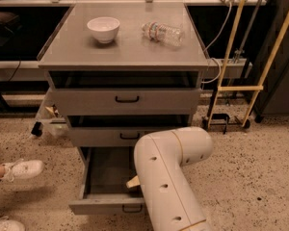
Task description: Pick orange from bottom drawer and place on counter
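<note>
Orange retrieval, bottom drawer [103, 203]
End effector [133, 182] inside the open drawer, mostly behind the arm [168, 177]; state cannot be told, orange hidden. Raise fully clear of the drawer before traversing to the counter [130, 49].

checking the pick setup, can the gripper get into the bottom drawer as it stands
Probably yes: the bottom drawer is pulled out and open on top, and the gripper is down inside it, under the arm. The arm hides much of that part of the drawer.
</note>
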`<state>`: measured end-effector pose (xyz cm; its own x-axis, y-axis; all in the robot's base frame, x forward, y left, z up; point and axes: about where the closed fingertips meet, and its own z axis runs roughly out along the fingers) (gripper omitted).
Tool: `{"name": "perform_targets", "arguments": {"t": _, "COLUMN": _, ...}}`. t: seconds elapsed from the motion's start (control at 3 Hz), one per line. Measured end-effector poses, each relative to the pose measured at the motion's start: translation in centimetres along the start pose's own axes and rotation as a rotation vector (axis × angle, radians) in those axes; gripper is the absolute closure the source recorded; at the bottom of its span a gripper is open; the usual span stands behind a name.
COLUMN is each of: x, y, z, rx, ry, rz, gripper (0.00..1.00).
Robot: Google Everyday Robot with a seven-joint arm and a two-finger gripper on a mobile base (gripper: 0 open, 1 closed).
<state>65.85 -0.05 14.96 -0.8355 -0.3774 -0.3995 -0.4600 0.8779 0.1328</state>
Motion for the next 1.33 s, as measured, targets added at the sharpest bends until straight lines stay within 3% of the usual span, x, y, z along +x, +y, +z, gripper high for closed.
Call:
{"name": "perform_targets", "arguments": {"t": 1.0, "x": -0.3, "y": 1.2, "z": 1.2, "rx": -0.036, "ry": 0.023, "rz": 0.014, "gripper": 0.00}}
{"name": "perform_targets", "arguments": {"t": 1.33, "x": -0.3, "y": 1.2, "z": 1.2, "rx": -0.036, "ry": 0.023, "rz": 0.014, "gripper": 0.19}}
